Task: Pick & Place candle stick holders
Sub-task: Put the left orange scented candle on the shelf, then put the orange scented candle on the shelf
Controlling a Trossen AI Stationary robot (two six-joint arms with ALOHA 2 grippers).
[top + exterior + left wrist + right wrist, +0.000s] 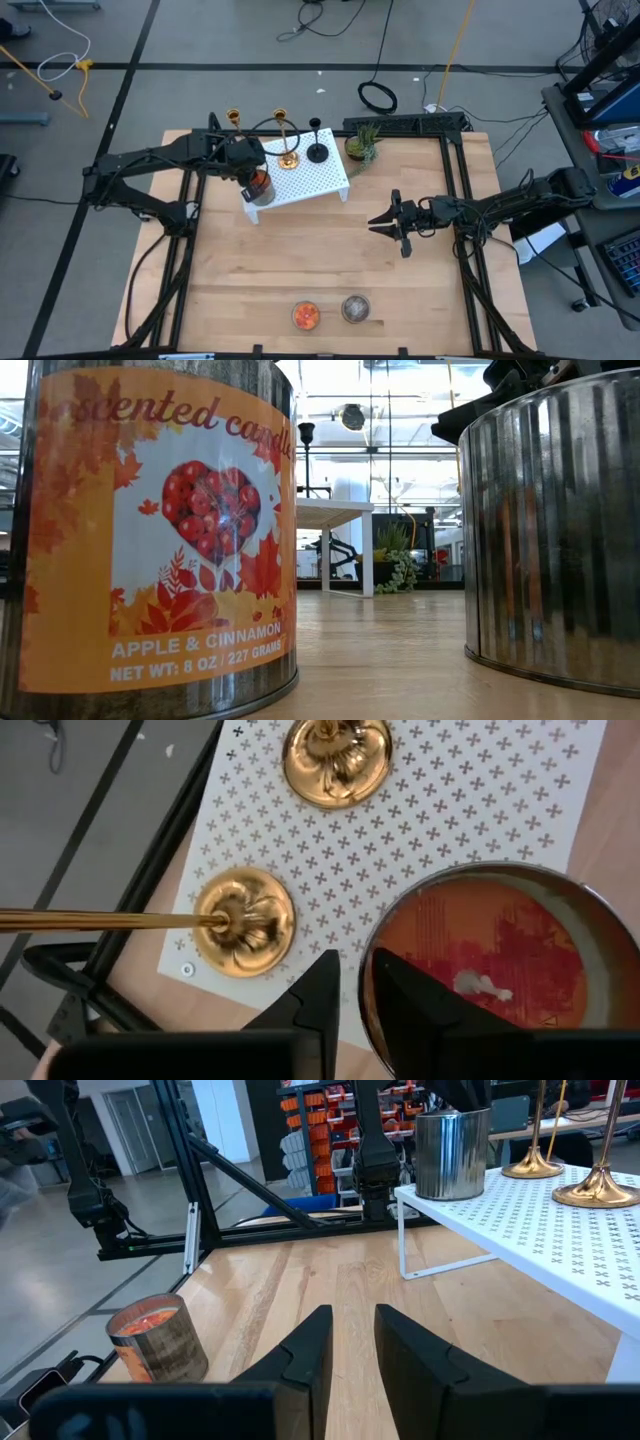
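Observation:
Two gold candle stick holders (287, 150) (233, 118) and a shorter black holder (317, 150) stand by their round bases on a white perforated shelf (310, 180) at the table's far middle. The two gold bases also show in the left wrist view (337, 755) (243, 920). My left gripper (256, 183) is over the shelf's near left corner, letting go of a candle tin (480, 960) with red wax. My right gripper (378, 224) is nearly shut and empty, right of the table's middle, pointing toward the shelf. My left gripper is still astride the candle tin's rim (366, 982), on the side toward the gold holders. One finger (420, 1005) is inside over the wax and one finger (315, 1000) is outside the wall. The fingers come from above, pointing down. The tin (452, 1150) stands upright on the shelf.
Two more candle tins (306, 316) (355, 308) stand near the table's front edge. They fill the low view (150, 530) (555, 530). A small potted plant (362, 145) stands right of the shelf. Bare wood lies between the shelf and the front tins.

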